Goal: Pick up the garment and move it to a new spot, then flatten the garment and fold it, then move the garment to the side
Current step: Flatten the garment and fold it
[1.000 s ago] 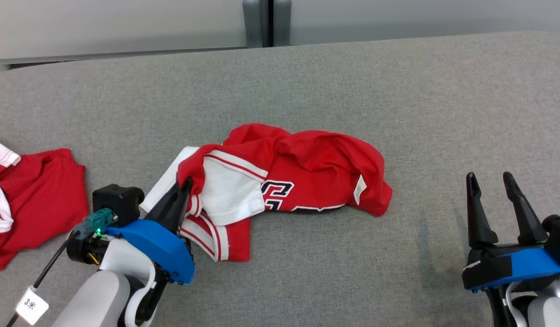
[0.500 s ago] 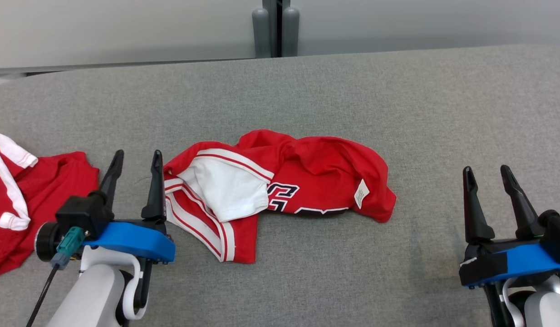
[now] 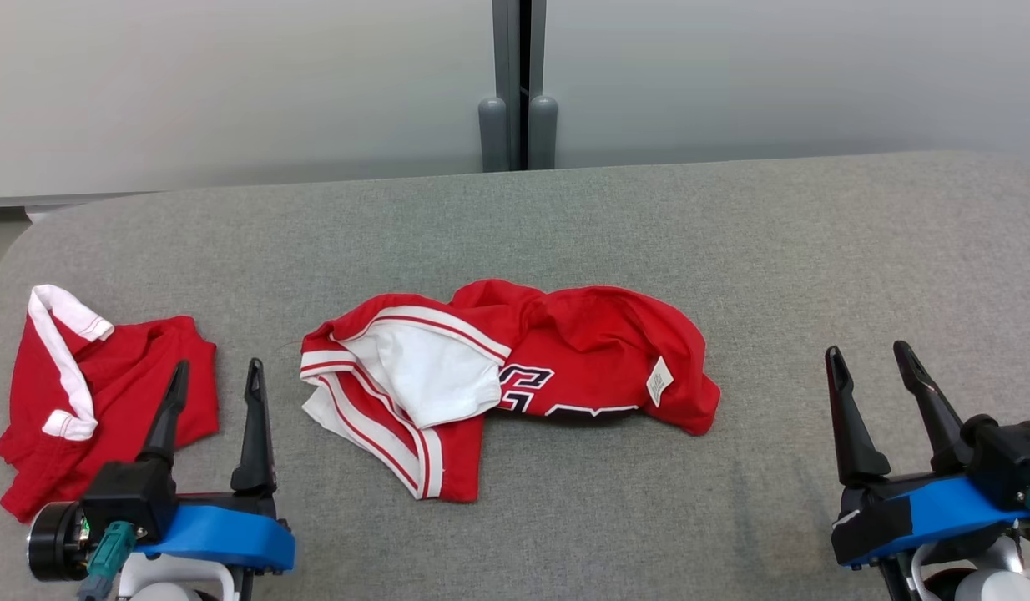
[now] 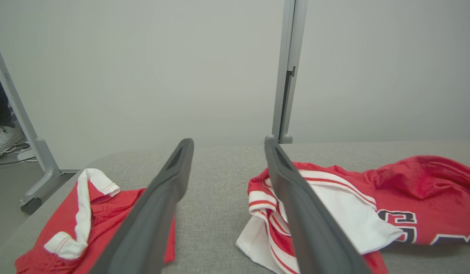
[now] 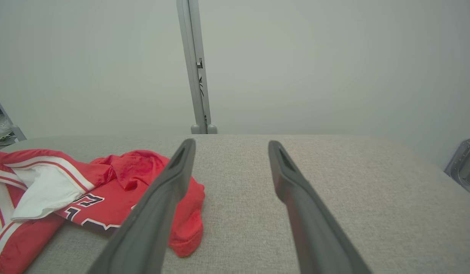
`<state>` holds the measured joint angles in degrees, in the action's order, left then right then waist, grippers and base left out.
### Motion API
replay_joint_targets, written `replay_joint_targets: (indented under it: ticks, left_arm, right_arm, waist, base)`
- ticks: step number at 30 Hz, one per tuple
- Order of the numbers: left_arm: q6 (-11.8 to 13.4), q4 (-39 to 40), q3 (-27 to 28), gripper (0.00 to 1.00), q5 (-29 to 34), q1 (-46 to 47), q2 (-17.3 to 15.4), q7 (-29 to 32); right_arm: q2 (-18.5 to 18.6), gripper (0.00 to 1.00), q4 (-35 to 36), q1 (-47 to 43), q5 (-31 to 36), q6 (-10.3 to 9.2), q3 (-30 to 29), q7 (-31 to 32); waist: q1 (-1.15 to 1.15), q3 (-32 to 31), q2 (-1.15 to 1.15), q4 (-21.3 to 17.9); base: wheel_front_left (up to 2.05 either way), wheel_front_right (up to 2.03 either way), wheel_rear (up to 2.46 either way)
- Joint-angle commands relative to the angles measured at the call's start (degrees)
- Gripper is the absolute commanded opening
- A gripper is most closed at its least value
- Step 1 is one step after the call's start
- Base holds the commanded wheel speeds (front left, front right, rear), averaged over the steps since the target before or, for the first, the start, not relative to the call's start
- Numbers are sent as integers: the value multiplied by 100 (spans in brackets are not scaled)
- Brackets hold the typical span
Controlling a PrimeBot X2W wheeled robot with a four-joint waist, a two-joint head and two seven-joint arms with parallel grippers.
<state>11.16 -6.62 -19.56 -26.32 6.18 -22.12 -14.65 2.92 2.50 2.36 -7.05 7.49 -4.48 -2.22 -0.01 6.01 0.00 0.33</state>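
Left gripper (image 3: 217, 366): fingers spread wide, empty, just left of garment (image 3: 565, 359), not touching it. Right gripper (image 3: 867, 349): fingers wide apart, nothing held, well right of garment. Garment: red jersey with white-striped trim, crumpled heap mid grey padded table (image 3: 732, 242). White inside turned out at its left end, label showing at its right end. Second red piece (image 3: 123, 376) left of garment, left gripper between the two. Grey post (image 3: 515, 75) behind garment, past table's far edge.

crumpled red garment (image 3: 598, 351) (white trim) on grey surface (image 3: 565, 234)
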Motion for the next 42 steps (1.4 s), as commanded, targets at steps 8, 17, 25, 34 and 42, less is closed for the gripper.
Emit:
replay_joint_targets:
  ticks: [8,17,25,34,42]
  left_arm:
    - [104,222,-31,100,-32,-231,-109,115]
    - [139,294,-46,100,-43,-185,-139,150]
    - [98,345,-115,100,30,152,-56,123]
    - [-10,239,-230,100,104,595,126,42]
    - [-101,42,-196,100,120,760,211,-14]
  right_arm:
    - [27,100,121,-176,30,1,8,110]
    - [38,100,128,-148,47,1,-17,130]
    - [262,100,-350,-187,112,1,561,317]
    - [335,100,-1561,535,140,1,928,56]
    - [385,0,-2340,1072,87,1,1105,-249]
  waist:
    - [1,-80,0,-3]
    - [1,-35,0,-1]
    - [1,340,0,154]
    - [1,883,0,376]
    - [1,987,0,390]
  base:
    - [0,0,0]
    - [0,0,0]
    - [0,0,0]
    - [0,0,0]
    - [0,0,0]
